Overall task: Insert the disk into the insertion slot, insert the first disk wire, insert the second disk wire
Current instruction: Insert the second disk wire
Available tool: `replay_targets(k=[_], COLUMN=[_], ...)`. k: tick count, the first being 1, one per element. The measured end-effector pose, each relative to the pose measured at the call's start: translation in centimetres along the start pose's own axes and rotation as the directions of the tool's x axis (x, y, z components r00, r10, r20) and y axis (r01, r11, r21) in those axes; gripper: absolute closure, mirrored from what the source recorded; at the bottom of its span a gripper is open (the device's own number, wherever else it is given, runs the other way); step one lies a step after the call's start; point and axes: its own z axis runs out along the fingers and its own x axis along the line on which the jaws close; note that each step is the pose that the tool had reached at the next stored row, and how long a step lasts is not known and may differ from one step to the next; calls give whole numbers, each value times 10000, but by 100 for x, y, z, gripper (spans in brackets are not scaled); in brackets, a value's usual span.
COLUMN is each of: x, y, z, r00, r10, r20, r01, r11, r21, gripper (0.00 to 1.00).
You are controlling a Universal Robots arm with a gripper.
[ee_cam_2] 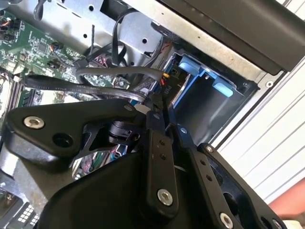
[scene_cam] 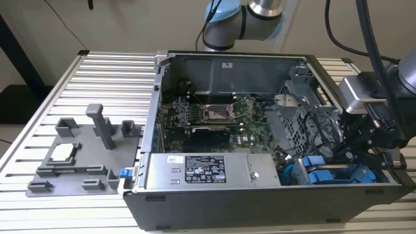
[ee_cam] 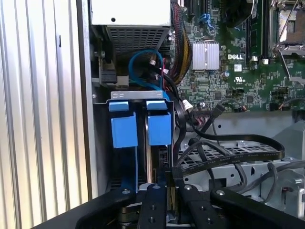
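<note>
gripper [ee_cam_2: 159, 102]: over the drive cage [scene_cam: 338, 173] at the case's corner, fingers pressed together on a black wire [ee_cam_2: 109, 91]. disk [ee_cam: 159, 129]: seated in its slot [ee_cam: 157, 157], beside a second blue carrier [ee_cam: 124, 130].

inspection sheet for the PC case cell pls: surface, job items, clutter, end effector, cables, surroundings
Surface: ribbed aluminium table, open PC case on it.
Job's things: two blue drive carriers seated side by side in the drive cage; which one is the disk cannot be told.
Clutter: grey fixture plate at the exterior view's left.
End effector: end effector fingers closed on a black connector at the bay.
Cables: black flat cables looped over the cage; blue cable near the power supply.
Surroundings: robot arm behind the case; a person's arm at the second wrist view's lower right edge.
</note>
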Motion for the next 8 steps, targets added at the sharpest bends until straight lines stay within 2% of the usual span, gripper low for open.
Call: replay_targets(k=[8], x=[4], y=[12], z=[25], r00=[9999], r10=[163], r20=[-10], r01=[-163], r11=[9999], r21=[23], gripper=[84])
